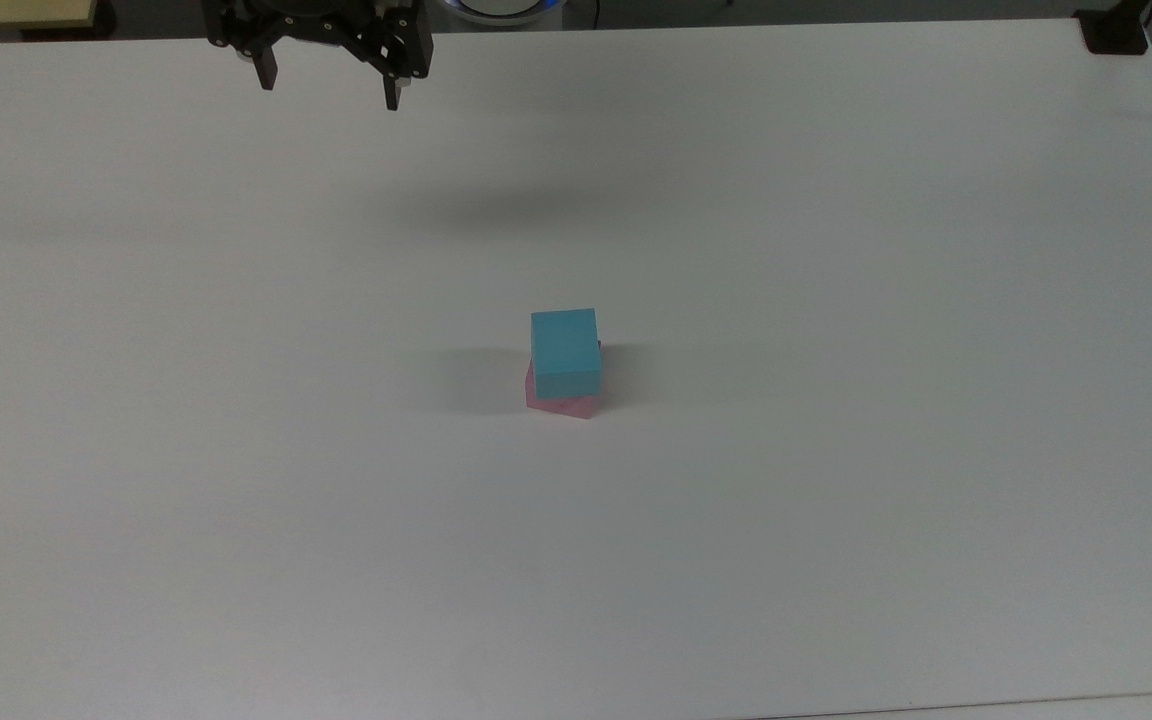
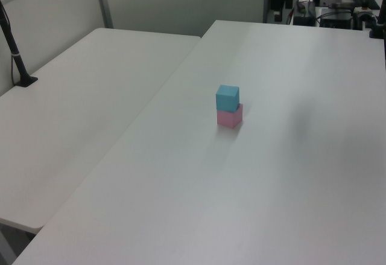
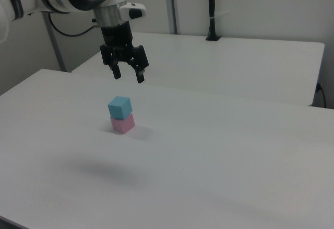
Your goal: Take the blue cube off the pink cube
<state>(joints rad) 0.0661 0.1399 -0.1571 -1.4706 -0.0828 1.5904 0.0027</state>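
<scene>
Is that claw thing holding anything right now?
Nothing. The gripper hangs open above the table, apart from the blue cube, which sits on the pink cube.

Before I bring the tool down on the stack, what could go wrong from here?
1. The blue cube sits twisted and a bit offset on the pink cube, so fingers lined up with one cube may catch a corner of the other and topple the stack.
2. The open tool hangs high and well off to the side; coming down too low could pinch or drag the pink cube along.
</scene>
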